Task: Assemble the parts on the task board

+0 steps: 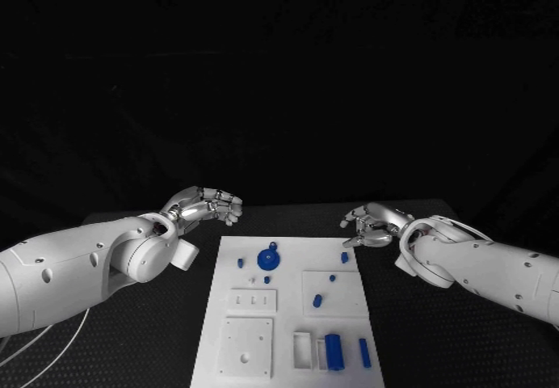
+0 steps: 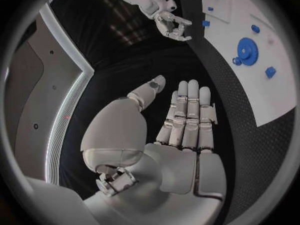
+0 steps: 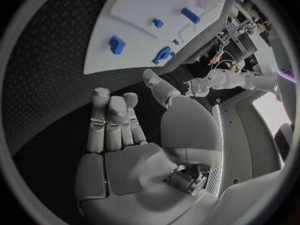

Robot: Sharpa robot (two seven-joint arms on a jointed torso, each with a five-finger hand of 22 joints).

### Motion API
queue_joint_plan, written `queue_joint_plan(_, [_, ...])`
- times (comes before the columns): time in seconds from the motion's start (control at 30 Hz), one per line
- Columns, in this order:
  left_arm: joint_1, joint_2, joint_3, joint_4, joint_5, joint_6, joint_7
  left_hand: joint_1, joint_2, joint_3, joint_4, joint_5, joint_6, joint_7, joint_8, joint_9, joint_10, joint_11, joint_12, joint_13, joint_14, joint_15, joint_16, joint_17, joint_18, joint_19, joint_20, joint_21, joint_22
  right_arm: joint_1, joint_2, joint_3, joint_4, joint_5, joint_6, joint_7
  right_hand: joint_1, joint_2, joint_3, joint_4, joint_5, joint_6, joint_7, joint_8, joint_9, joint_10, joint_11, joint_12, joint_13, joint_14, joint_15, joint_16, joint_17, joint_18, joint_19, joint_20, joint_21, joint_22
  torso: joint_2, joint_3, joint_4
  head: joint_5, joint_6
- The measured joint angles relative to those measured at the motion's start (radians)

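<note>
The white task board [image 1: 305, 252] lies in the middle of the black table. A blue gear [image 1: 269, 259] sits near its far end, with small blue pegs [image 1: 345, 257] around it and longer blue parts [image 1: 334, 352] at the near end. My left hand [image 1: 208, 204] hovers off the board's far left corner, fingers apart, holding nothing. My right hand [image 1: 373, 225] hovers at the far right corner, also holding nothing. The left wrist view shows the left hand [image 2: 181, 130] with straight fingers, the gear [image 2: 247, 51] beyond it. In the right wrist view the right hand [image 3: 122, 135] is partly curled beside the board [image 3: 137, 10].
White raised blocks [image 1: 247, 345] and a slotted holder [image 1: 305, 349] stand on the board's near half. Black table surface [image 1: 140, 339] runs along both sides of the board. A white cable [image 1: 47, 343] hangs under my left arm.
</note>
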Motion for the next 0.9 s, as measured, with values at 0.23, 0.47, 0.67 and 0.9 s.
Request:
queue_joint_plan(0.23, [-0.009, 0.004, -0.001, -0.005, -0.018, 0.018, 0.004, -0.002, -0.013, 0.002, 0.01, -0.002, -0.001, 0.001, -0.005, 0.002, -0.001, -0.001, -0.015, 0.0, 0.091, -0.031, 0.021, 0.012, -0.003, -0.003, -0.01, 0.0, -0.012, -0.034, -0.033, -0.002, 0.005, 0.018, 0.019, 0.025, 0.012, 0.012, -0.015, 0.001, 0.03, 0.0, 0.0, 0.0, 0.0, -0.003, 0.003, 0.0, -0.003, -0.003, 0.003, -0.003, 0.0, 0.0, -0.004, 0.004, 0.0, 0.0, -0.007, 0.0059, -0.0089, 0.005, -0.003])
queue_joint_plan(0.47, [-0.01, 0.003, -0.001, -0.006, -0.027, 0.022, 0.004, 0.003, -0.018, 0.002, 0.01, -0.002, -0.004, -0.003, -0.012, 0.005, -0.001, -0.001, -0.036, -0.001, 0.01, 0.005, -0.045, -0.008, -0.021, -0.02, -0.008, 0.0, -0.019, -0.059, -0.036, 0.0, -0.006, 0.009, 0.015, 0.04, 0.017, 0.017, -0.022, 0.003, 0.064, 0.004, -0.004, 0.0, -0.001, -0.003, 0.003, 0.0, -0.007, -0.003, 0.003, -0.004, 0.002, 0.0, -0.007, 0.007, -0.004, 0.0, -0.011, 0.0111, -0.0147, 0.016, -0.008])
queue_joint_plan(0.67, [-0.011, 0.005, -0.001, -0.002, -0.029, 0.021, 0.005, 0.003, -0.018, 0.002, 0.01, -0.006, -0.008, 0.001, -0.019, 0.007, -0.004, 0.003, -0.046, -0.001, -0.024, 0.027, -0.065, -0.009, -0.028, -0.032, 0.004, 0.0, -0.022, -0.088, -0.016, -0.002, -0.034, -0.003, -0.01, 0.045, 0.017, 0.017, -0.023, 0.004, 0.074, 0.004, -0.004, 0.0, -0.003, -0.003, 0.003, 0.0, -0.009, -0.003, 0.003, -0.004, 0.002, 0.0, -0.007, 0.007, -0.004, 0.0, -0.011, 0.0128, -0.0153, 0.021, -0.01])
queue_joint_plan(0.9, [-0.014, 0.005, -0.001, 0.002, -0.029, 0.021, 0.004, 0.003, -0.018, 0.002, 0.01, -0.006, -0.011, 0.004, -0.023, 0.008, -0.006, 0.009, -0.05, -0.001, -0.024, 0.027, -0.065, -0.001, -0.026, -0.028, 0.008, 0.004, -0.022, -0.097, 0.007, -0.001, -0.069, -0.002, -0.044, 0.047, 0.021, 0.021, -0.021, 0.012, 0.083, 0.004, -0.004, 0.0, -0.004, -0.003, 0.003, 0.005, -0.01, -0.003, 0.003, -0.004, 0.002, 0.0, -0.007, 0.007, -0.004, 0.0, -0.011, 0.0128, -0.0124, 0.021, -0.015])
